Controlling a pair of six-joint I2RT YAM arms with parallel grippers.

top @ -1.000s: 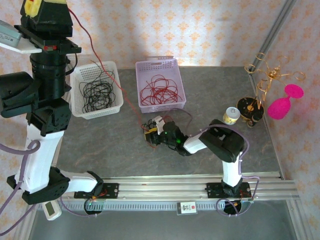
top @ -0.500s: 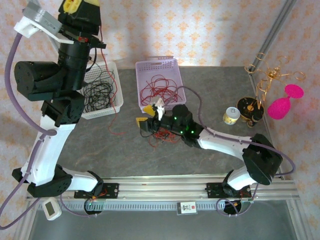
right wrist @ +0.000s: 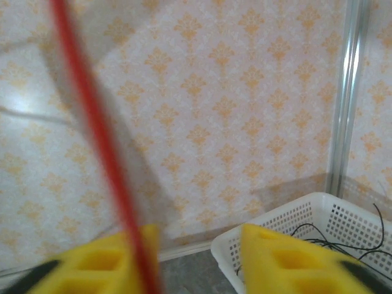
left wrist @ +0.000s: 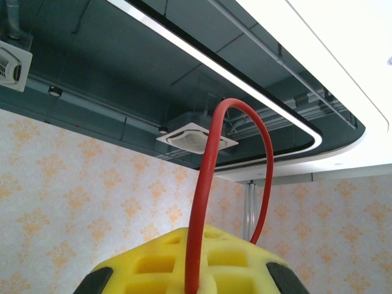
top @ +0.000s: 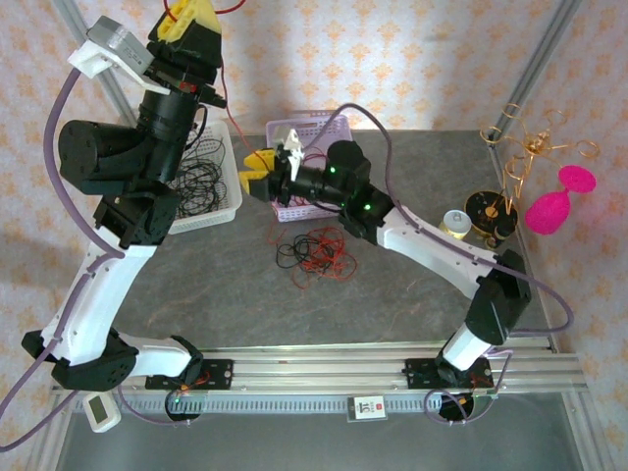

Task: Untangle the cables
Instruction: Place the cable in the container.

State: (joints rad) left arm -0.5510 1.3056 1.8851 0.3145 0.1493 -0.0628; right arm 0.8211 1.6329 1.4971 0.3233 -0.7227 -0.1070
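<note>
The left arm stood reared up tall, its left gripper (top: 191, 18) lifted high above the white basket (top: 232, 186) and pointed at the ceiling, yellow fingers clamped on a red cable (left wrist: 205, 184) that arched out of them in a narrow loop. Where that cable ran below the fingers I could not follow. The right arm reached long and high over the table (top: 412, 294), elbow near the right edge, its right gripper (top: 253, 169) hanging between the white basket and the lilac basket (top: 304, 120); its fingers were spread apart, and a blurred red strand (right wrist: 98, 135) crossed by the inner edge of one, touching or not I couldn't say. The forearm hid most of the lilac basket. The clump of cables (top: 314, 257) lay loose on the table, just nearer than that basket.
</note>
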